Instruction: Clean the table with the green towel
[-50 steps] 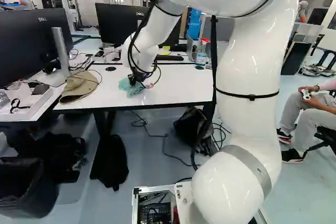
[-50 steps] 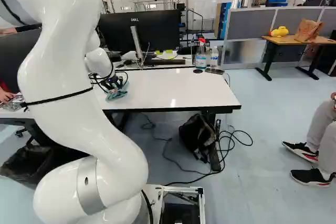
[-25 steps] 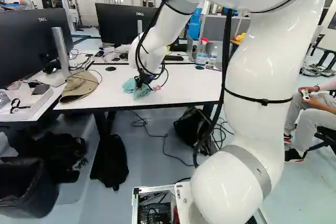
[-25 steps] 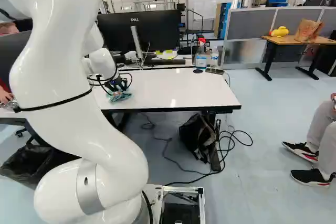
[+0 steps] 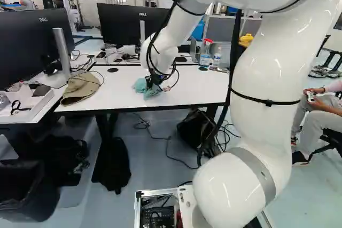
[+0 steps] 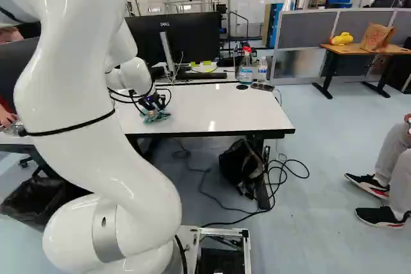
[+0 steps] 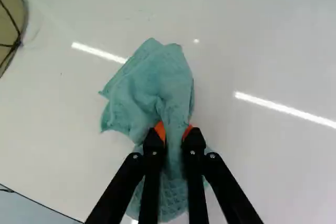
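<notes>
The claw (image 6: 154, 106) pinches the bunched green towel (image 7: 149, 90) between its nearly closed fingers, at the near side of the white surface (image 5: 195, 86), right of the tan cap (image 5: 81, 88).

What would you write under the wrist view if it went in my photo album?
A black gripper pinches a crumpled green towel against a shiny white table.
</notes>
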Available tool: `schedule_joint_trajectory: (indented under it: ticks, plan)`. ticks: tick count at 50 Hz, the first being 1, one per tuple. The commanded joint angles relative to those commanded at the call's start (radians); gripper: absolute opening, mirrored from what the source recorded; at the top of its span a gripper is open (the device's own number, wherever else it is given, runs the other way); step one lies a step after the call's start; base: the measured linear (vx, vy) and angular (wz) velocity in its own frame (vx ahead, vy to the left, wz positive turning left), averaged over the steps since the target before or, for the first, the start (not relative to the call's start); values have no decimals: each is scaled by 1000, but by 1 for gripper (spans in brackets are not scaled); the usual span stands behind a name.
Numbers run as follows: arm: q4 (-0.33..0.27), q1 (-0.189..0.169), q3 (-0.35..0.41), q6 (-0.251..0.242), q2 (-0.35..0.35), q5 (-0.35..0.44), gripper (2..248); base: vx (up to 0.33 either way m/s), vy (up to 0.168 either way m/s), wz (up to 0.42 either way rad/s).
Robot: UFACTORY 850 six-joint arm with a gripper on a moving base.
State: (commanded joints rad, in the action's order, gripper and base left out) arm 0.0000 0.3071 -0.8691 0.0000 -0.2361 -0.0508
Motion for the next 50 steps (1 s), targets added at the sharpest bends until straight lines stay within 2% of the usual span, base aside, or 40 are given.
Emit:
schedule_joint_trajectory:
  ticks: [27, 50]
  plan:
    - [0, -78, -92, 0, -76, 0, 51, 0, 0, 0]
    - [0, -99, -209, 0, -169, 0, 51, 0, 0, 0]
